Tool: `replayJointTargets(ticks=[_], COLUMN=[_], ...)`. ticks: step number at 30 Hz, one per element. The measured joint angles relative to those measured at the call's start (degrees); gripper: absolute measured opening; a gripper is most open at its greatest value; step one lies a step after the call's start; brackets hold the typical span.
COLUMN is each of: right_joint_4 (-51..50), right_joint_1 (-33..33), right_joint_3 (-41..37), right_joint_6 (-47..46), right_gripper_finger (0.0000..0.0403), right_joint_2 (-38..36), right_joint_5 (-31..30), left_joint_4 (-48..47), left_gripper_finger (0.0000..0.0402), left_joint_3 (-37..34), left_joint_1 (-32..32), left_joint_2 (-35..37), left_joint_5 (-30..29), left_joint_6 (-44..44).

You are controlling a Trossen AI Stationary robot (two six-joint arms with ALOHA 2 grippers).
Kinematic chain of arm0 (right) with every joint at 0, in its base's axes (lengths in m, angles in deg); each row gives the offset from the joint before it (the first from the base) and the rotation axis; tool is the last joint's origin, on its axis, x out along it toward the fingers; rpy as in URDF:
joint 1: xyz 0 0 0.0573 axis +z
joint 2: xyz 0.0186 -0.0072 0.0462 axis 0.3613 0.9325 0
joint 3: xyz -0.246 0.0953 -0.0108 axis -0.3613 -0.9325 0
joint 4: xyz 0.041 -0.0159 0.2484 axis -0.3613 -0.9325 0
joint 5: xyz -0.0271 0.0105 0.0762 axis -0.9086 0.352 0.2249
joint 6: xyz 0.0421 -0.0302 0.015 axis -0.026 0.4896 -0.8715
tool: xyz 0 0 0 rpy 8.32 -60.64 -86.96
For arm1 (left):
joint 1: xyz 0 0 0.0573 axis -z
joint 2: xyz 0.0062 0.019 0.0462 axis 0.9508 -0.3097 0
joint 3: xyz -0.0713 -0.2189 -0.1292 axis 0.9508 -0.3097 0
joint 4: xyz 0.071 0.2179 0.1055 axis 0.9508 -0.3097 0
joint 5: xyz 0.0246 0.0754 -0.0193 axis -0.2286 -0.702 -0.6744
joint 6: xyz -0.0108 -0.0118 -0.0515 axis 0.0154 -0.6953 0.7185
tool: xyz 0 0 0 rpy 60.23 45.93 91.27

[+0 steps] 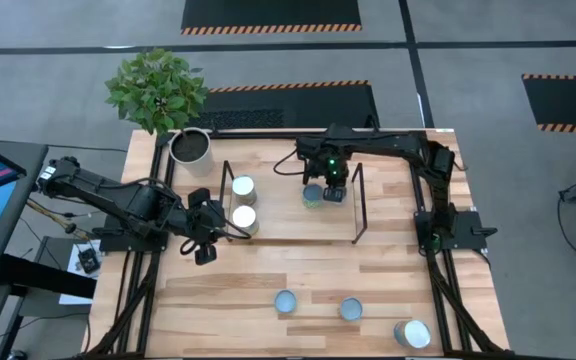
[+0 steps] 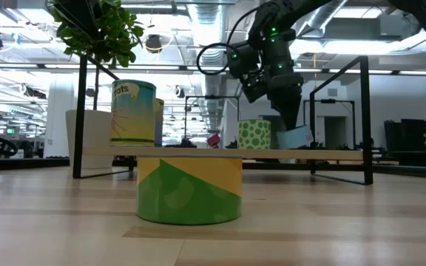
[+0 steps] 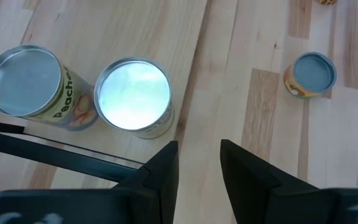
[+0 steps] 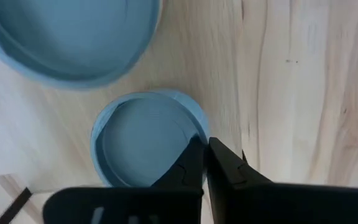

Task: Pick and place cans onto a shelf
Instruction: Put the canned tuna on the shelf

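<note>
The shelf (image 1: 288,222) is a low light-wood platform with black wire ends. Two silver-topped cans (image 1: 243,188) (image 1: 244,218) stand on its left end. My right gripper (image 4: 205,155) is above the shelf's right end, shut on a pale-blue-topped can (image 4: 143,144). Another blue-topped can (image 4: 67,34) stands right beside that one. My left gripper (image 3: 199,152) is open and empty, by the shelf's left end (image 1: 206,228), close to the two silver-topped cans (image 3: 132,93) (image 3: 23,81). Three more cans (image 1: 285,302) (image 1: 351,309) (image 1: 411,334) stand on the table near its front edge. My right gripper pinches the rim (image 4: 196,132) of the pale-blue-topped can on one side, between its two nearly closed fingers. The fingers come from above, pointing down. In the low view the can (image 2: 296,137) is at the shelf board, slightly tilted below the fingers.
A white plant pot (image 1: 190,147) with a leafy plant stands at the table's far left corner. A green and yellow can (image 2: 189,188) is close in front of the low camera. The shelf's middle is bare wood.
</note>
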Motion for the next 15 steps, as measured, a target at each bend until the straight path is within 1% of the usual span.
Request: replayJointTargets(ticks=[7, 15], right_joint_4=[2.7, 0.7], right_joint_1=[0.0, -0.4], right_joint_3=[0.0, 0.0], right_joint_6=[0.0, 0.0], right_gripper_finger=[0.0039, 0.0064], right_joint_2=[0.0, 0.0], right_joint_5=[0.0, 0.0], left_joint_4=[0.0, 0.0], left_gripper_finger=[0.0105, 0.0105], left_joint_3=[0.0, 0.0], left_joint_1=[0.0, 0.0], left_joint_2=[0.0, 0.0], left_joint_5=[-0.1, -0.1], left_joint_6=[0.1, 1.1])
